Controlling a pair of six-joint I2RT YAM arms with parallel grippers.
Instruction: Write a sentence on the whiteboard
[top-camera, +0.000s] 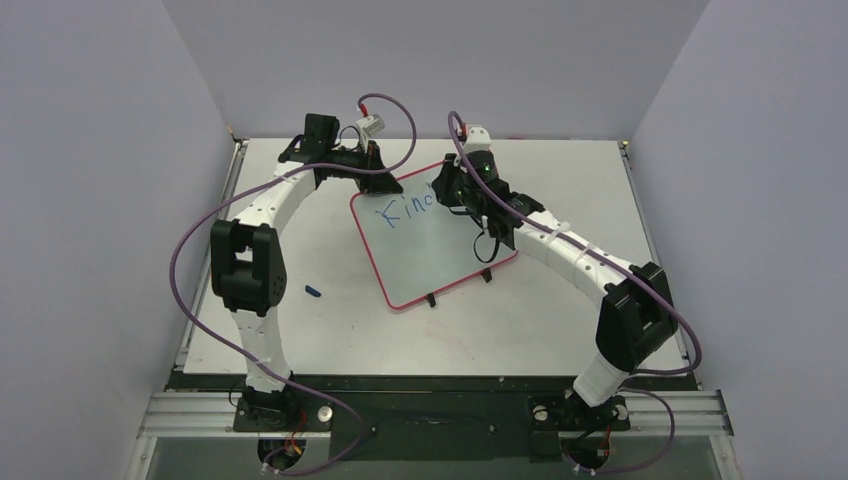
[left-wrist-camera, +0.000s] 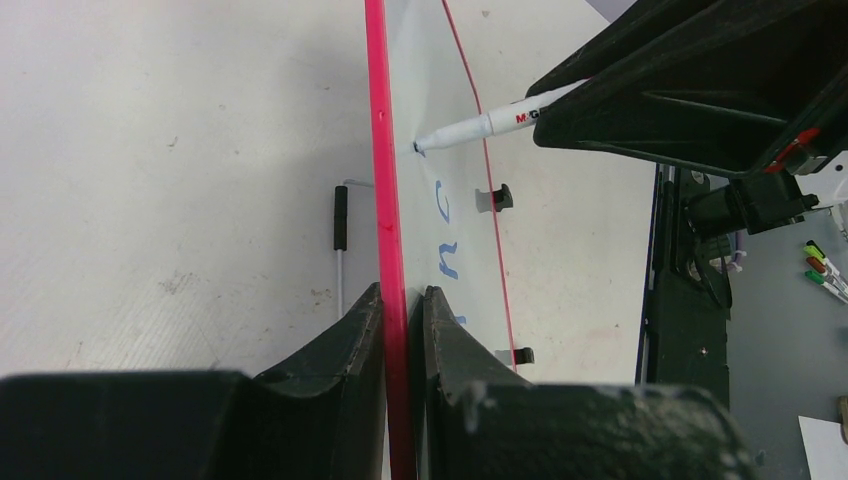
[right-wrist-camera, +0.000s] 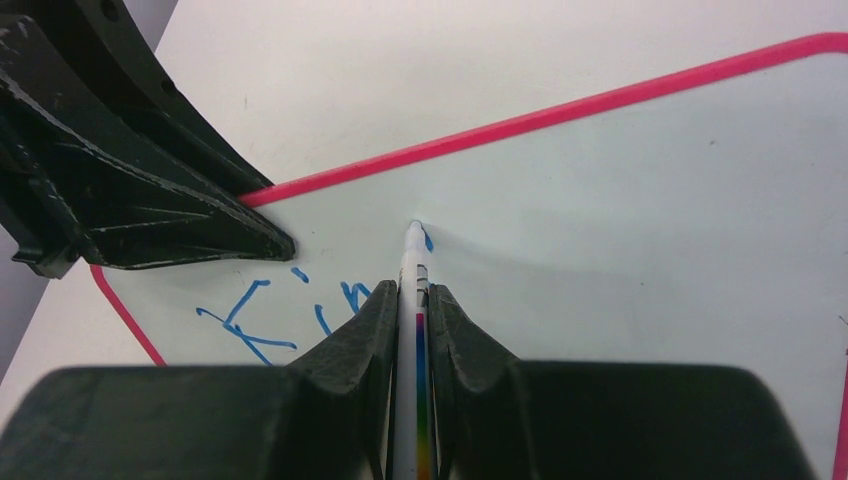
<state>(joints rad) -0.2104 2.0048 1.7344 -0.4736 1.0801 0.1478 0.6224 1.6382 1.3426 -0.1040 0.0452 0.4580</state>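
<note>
So, my left gripper (left-wrist-camera: 403, 295) was shut tight on the thin red rim of the flat white whiteboard with rounded corners (top-camera: 440, 255). The rim ran right between those two black jaws. I think that was to hold the board's edge up off the pale grey table (top-camera: 560, 320) while I wrote.

My right gripper (right-wrist-camera: 413, 292) was shut on a slim white marker pen (right-wrist-camera: 414, 262). The pen stuck out straight ahead of those jaws, and its tip pressed down on the white face so the ink could go on.

The blue handwritten sentence (right-wrist-camera: 290, 310) had only begun. The letters "Kin" lay just to the left of my right jaws, and a small new blue mark sat right at the pen tip. I think I was making the next letter, so most of the words were not yet done.

The board was held up at a slant, with two small black clips (top-camera: 432, 299) on the edge far from my left jaws. I guess the slant let both arms reach.
</note>
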